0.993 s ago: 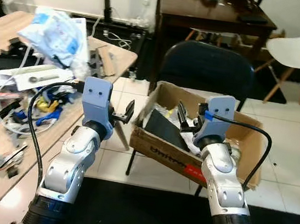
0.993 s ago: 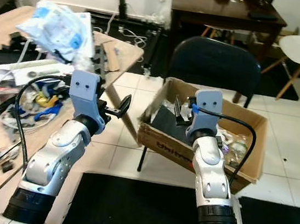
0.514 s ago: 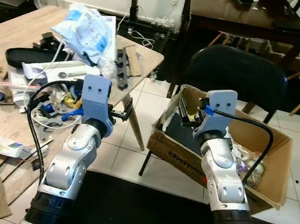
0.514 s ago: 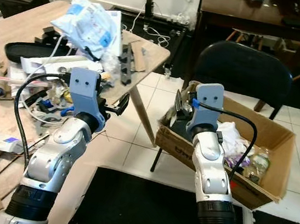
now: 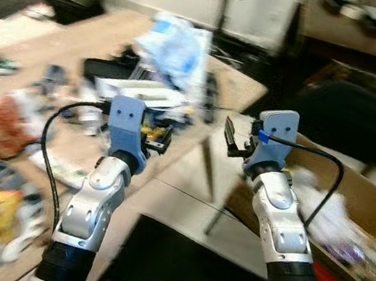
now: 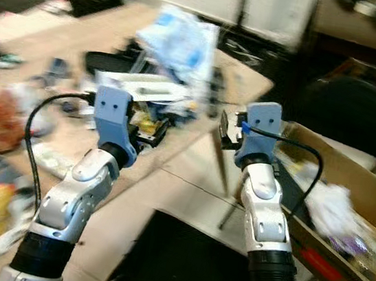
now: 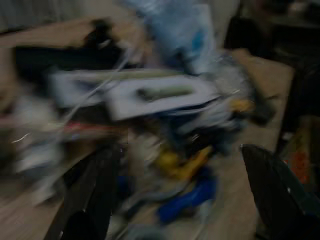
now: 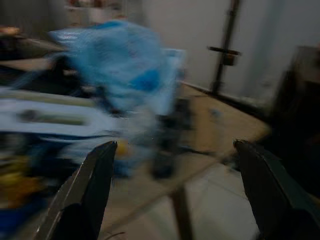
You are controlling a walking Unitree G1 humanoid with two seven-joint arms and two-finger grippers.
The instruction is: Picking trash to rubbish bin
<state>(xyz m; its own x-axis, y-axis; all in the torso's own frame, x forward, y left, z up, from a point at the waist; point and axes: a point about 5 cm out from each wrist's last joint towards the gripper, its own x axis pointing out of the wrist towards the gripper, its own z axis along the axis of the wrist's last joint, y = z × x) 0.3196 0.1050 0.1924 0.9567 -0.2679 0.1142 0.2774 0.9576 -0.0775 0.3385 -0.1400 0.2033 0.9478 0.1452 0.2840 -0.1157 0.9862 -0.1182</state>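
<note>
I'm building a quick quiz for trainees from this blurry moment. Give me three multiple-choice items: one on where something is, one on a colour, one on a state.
1. Where is the cardboard box?
A. On the robot's right, on the floor side
B. On the wooden table
C. On the robot's left

2. What colour is the crumpled plastic bag on the wooden table?
A. Red
B. Light blue and white
C. Black

3. How are the right gripper fingers?
A. Shut on a bottle
B. Shut on a cable
C. Open, with nothing between them

Answers:
1 A, it sits beyond the right arm in the eye views.
2 B, the eye views show it pale blue.
3 C, the right wrist view shows both fingers wide apart.
</note>
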